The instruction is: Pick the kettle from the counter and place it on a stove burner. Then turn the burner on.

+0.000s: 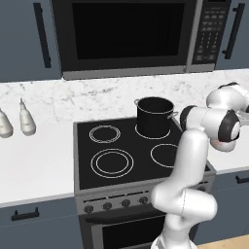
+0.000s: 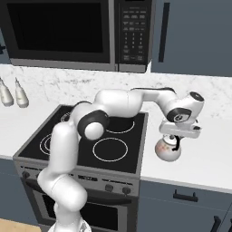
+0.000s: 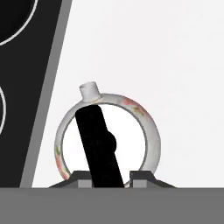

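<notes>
Shakers [image 1: 19, 119] — two pale bottle-shaped ones — stand on the counter [image 1: 34, 165] to the left of the black glass cooktop [image 1: 141, 168]. On the cooktop itself, the stove burner [image 1: 112, 162] with the large double ring lies at the front left, bare, with a smaller double ring behind it. A tall black pot [image 1: 154, 116] sits on the back right circle, and a single thin ring lies in front of it. Under the cooktop's front edge runs a row of dark knobs [image 1: 115, 204]. Right of the cooktop, on the white counter and just beside the cooktop's edge, sits the kettle [image 2: 168, 149] — cream-white with reddish flower marks. The gripper [image 3: 105, 183] hangs directly over it, pointing down. In the hand view its two dark fingertips [image 3: 141, 177] stand close on either side of the kettle's black arched handle [image 3: 98, 146], pinching it between them, while the kettle's short spout [image 3: 89, 90] points away from the fingers.
</notes>
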Available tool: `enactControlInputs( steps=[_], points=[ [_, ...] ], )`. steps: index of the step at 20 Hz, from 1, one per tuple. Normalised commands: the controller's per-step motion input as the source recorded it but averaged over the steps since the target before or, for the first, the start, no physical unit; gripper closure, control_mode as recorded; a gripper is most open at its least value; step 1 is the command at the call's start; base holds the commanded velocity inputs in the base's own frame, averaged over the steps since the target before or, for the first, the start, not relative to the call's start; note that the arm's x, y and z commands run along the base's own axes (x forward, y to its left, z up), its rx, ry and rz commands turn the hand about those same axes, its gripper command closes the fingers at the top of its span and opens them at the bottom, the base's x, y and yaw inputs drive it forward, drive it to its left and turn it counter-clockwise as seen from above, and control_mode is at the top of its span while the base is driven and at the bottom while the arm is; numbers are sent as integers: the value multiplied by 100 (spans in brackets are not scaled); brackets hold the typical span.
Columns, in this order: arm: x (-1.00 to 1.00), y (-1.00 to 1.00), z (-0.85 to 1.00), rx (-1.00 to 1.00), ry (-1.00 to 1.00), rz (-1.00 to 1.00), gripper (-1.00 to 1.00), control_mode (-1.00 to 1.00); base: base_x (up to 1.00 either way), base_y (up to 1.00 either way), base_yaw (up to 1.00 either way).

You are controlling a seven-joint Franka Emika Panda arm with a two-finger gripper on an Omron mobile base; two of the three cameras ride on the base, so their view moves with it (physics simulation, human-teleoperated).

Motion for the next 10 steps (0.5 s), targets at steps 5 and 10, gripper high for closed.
enactControlInputs(
  steps=[5,10],
  points=[
    [-61,41,17,-4,-8,1,100,-100,0,0,0],
    [-53,74,14,-7,-5,5,100,-100,0,0,0]
  ],
)
